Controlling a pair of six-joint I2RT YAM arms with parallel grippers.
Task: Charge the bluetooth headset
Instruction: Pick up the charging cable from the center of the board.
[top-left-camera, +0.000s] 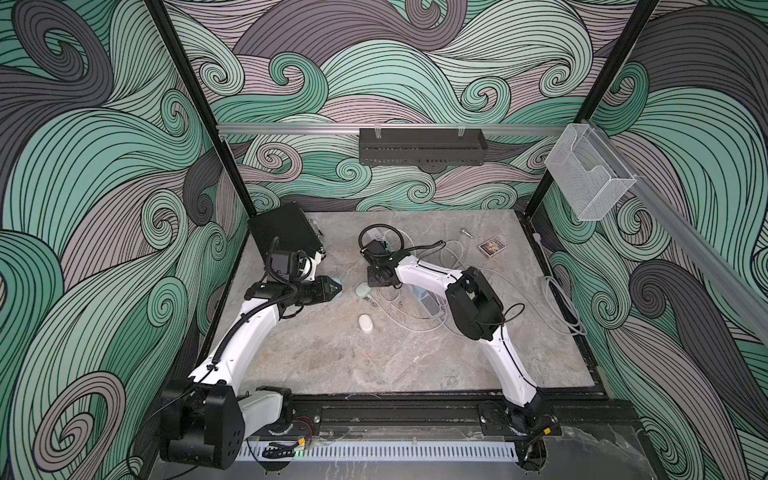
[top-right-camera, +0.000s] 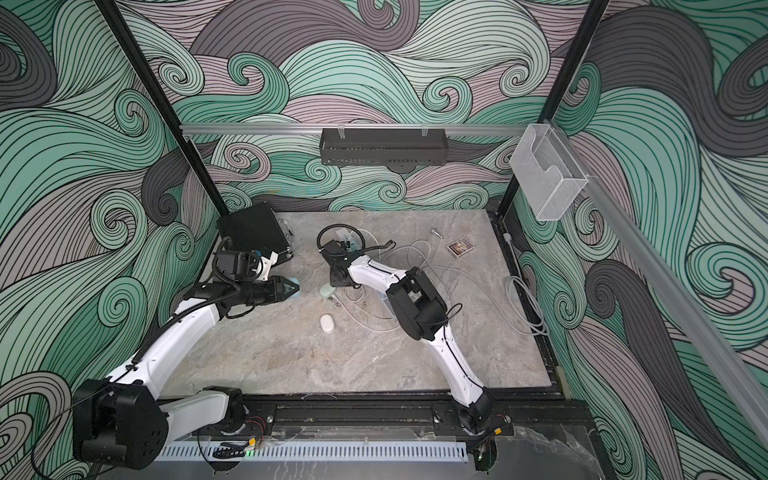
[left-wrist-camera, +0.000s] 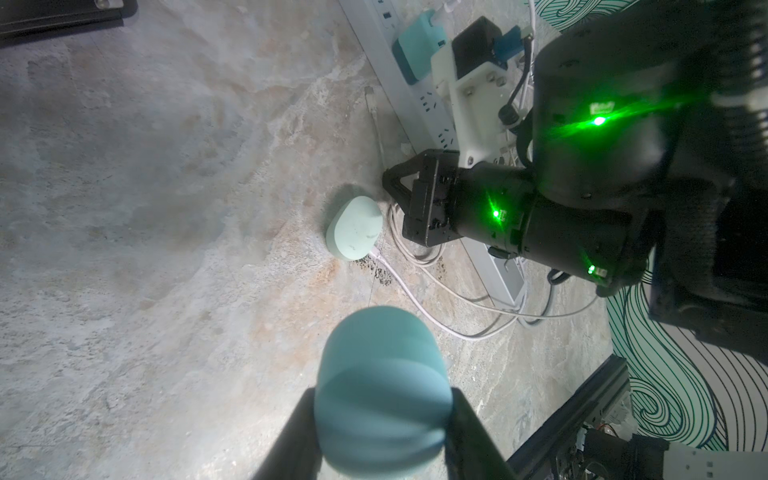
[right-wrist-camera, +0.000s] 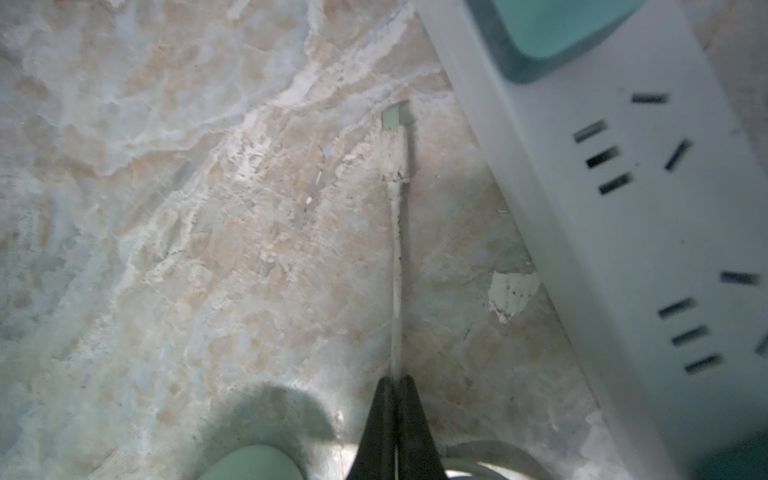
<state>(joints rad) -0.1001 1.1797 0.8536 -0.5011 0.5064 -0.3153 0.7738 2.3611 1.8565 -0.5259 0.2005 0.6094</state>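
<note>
While my left claw (left-wrist-camera: 384, 415) clamps the rounded pale-blue plastic headset case (left-wrist-camera: 382, 365) at the left wrist view's lower centre, my right claw (right-wrist-camera: 395, 380) pinches the thin white charging cable (right-wrist-camera: 397, 270), whose plug (right-wrist-camera: 392, 120) lies free, insertion left to do.

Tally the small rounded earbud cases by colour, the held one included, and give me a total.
Blue case, held in the left gripper: 1
Mint green case: 1
White case: 1
Total: 3
</note>
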